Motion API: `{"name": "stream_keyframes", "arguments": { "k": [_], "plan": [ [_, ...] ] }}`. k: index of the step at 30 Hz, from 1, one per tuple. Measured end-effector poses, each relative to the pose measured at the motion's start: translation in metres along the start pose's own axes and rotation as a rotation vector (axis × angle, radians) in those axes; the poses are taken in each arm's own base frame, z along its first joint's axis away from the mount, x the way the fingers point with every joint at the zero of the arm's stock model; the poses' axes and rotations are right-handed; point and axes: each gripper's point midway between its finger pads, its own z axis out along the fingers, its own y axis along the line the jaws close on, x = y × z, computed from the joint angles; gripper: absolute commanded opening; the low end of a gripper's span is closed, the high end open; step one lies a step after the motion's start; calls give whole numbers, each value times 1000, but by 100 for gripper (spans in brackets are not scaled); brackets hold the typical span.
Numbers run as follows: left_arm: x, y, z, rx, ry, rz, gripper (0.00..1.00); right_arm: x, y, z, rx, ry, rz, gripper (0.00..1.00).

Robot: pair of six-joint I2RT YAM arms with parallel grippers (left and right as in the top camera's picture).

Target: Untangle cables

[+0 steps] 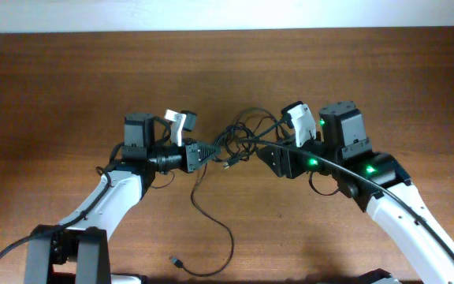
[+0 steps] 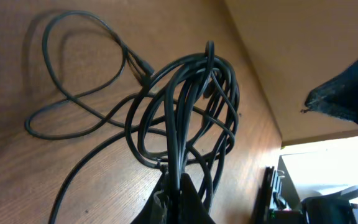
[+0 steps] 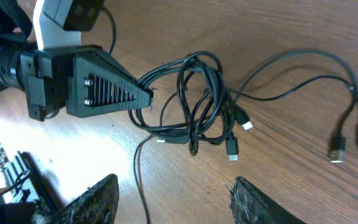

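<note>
Pinching thin black flexible cables [image 2: 178,106] at their tangle: left tool [image 3: 146,96]; right tool [image 3: 174,183] hangs spread, empty, over brown wooden surface [image 3: 291,174].

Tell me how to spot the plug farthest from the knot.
On the brown table, find the black knot between the left arm and right arm. One thin cable trails from it toward the robot's side; the plug at its end lies alone, the only one down there.

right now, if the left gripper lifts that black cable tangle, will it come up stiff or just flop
Probably floppy: the cable tangle lies in loose loops at the shut left gripper. Likely light, since its strands are thin. The loops may snag rather than slide free, as several cross near the plugs.
</note>
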Motion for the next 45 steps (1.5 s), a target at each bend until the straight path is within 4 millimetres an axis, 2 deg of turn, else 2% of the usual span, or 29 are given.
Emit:
{"name": "stream_keyframes", "arguments": {
  "k": [2, 4, 5, 6, 7, 8, 9, 10, 11, 12, 13, 17, 18, 19, 22, 23, 24, 25, 27, 29, 33, 35, 36, 37, 38, 42, 43, 44, 45],
  "plan": [
    [-6, -4, 0, 22, -20, 49, 0, 5, -6, 16, -18, 38, 5, 63],
    [-9, -14, -1, 75, -24, 80, 0, 13, -16, 32, -16, 81, 58, 77],
    [-8, -18, -1, 96, -20, 83, 0, 17, -24, 46, -15, 100, 96, 76],
    [-7, -23, -1, 123, -14, 85, 0, 11, -26, 52, -19, 81, 117, 69],
    [-6, -27, -2, 148, -8, 86, 0, 6, -26, 55, -27, 61, 133, 52],
    [-5, -30, -2, 165, -4, 88, 0, -2, -19, 55, -70, 34, 139, 20],
    [-4, -32, -3, 180, -1, 90, 0, -5, -12, 54, -110, 28, 148, 4],
    [-4, -32, -3, 182, 0, 86, 0, -10, -1, 53, -176, 12, 131, 4],
    [-4, -32, -3, 179, 0, 78, 18, -14, 12, 51, -253, 6, 118, 4],
    [-5, -30, -2, 163, -2, 64, 70, -15, 21, 48, -306, 10, 108, 4],
    [-6, -23, 1, 114, -7, 38, 99, -12, 26, 46, -336, 21, 91, 4],
    [-16, 7, 1, -57, -59, 16, 99, 0, 26, 46, -341, 64, 87, 4],
    [-21, 9, -4, -51, -79, 57, 94, 3, 26, 46, -339, 77, 97, 4],
    [-28, 7, -12, -21, -101, 111, 78, 4, 26, 45, -344, 81, 102, 4],
    [-17, -21, -21, 167, -72, 284, 73, 4, 39, 35, -453, 93, 115, 4],
    [-9, -34, -20, 239, -52, 324, 66, 4, 42, 33, -471, 96, 115, 4],
    [0, -48, -17, 312, -25, 353, 42, 4, 44, 32, -489, 99, 114, 4],
    [7, -58, -13, 359, -5, 374, 1, 4, 46, 31, -501, 101, 114, 4],
    [17, -72, -5, 411, 23, 428, 0, 5, 51, 28, -537, 108, 114, 4],
    [15, -69, -6, 393, 13, 439, 0, 11, 48, 29, -511, 132, 140, 4],
    [-10, -53, -41, 401, -79, 346, 0, 25, 36, 41, -315, 212, 182, 6],
    [-12, -49, -53, 411, -96, 302, 0, 23, 27, 45, -238, 205, 217, 22],
    [-16, -43, -58, 393, -115, 296, 0, 33, -3, 45, -79, 220, 290, 35],
    [-28, -25, -78, 333, -179, 283, 0, 47, -39, 43, 64, 227, 357, 41],
    [-31, -21, -83, 319, -194, 279, 0, 51, -56, 41, 140, 221, 385, 52],
    [-28, -22, -81, 325, -184, 254, 0, 44, -61, 43, 167, 190, 383, 67],
    [-26, -23, -78, 327, -173, 239, 0, 36, -51, 46, 99, 167, 373, 63],
    [-24, -25, -73, 328, -159, 236, 0, 29, -42, 48, 46, 148, 360, 44],
    [-20, -31, -63, 342, -131, 239, 0, 12, -21, 51, -75, 100, 304, 34]
  ]
}}
